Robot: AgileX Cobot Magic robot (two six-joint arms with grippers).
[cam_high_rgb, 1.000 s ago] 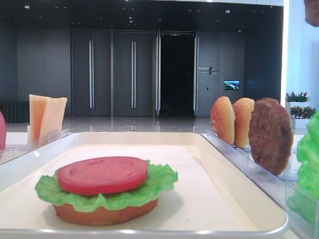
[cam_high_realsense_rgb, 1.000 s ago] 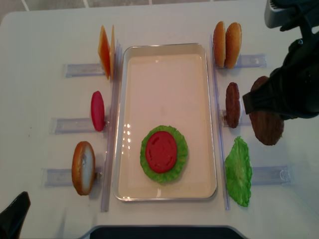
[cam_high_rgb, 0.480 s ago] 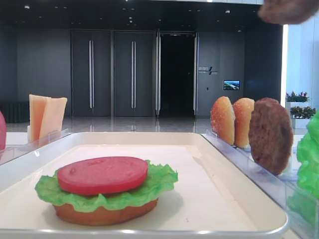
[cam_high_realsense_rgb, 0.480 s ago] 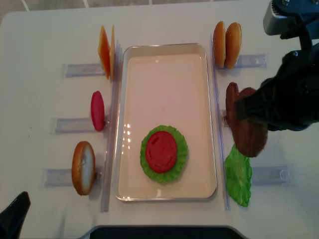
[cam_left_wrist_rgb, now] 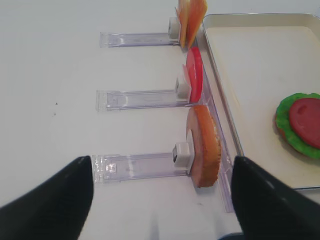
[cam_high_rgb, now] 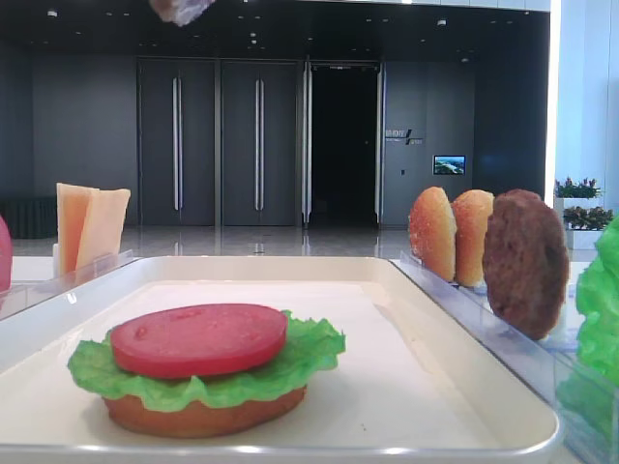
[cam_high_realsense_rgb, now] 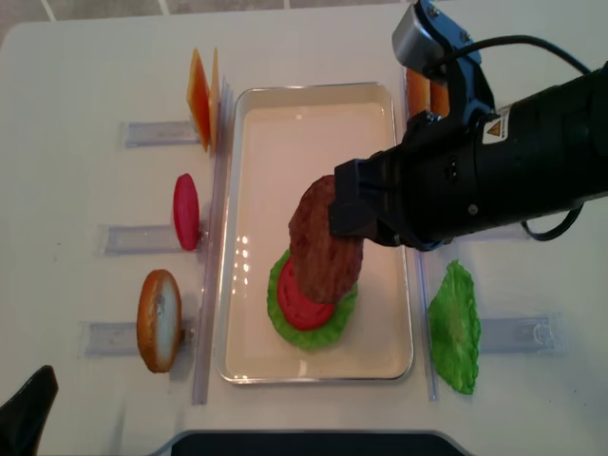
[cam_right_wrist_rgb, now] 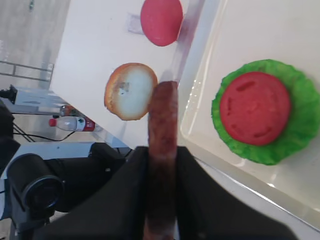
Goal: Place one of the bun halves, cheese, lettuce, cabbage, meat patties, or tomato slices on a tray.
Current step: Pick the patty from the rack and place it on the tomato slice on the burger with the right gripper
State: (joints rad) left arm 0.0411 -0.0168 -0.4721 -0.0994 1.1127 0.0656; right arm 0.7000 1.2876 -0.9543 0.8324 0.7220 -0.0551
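right gripper (cam_high_realsense_rgb: 347, 214) clenched on meat patty (cam_high_realsense_rgb: 323, 242), edge-on above tray (cam_high_realsense_rgb: 313, 95) over tomato slice (cam_high_realsense_rgb: 302, 302) on lettuce (cam_high_realsense_rgb: 344, 306) | left gripper (cam_left_wrist_rgb: 160, 200) released, near-left, empty | left holders: cheese (cam_high_realsense_rgb: 201, 98), tomato (cam_high_realsense_rgb: 185, 211), bun half (cam_high_realsense_rgb: 158, 320) | right: lettuce leaf (cam_high_realsense_rgb: 454, 328)

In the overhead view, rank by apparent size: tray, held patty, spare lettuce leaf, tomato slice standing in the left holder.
1. tray
2. patty in the right pincer, though raised nearer the camera, so its lead over the leaf is unsure
3. lettuce leaf
4. tomato slice, seen edge-on
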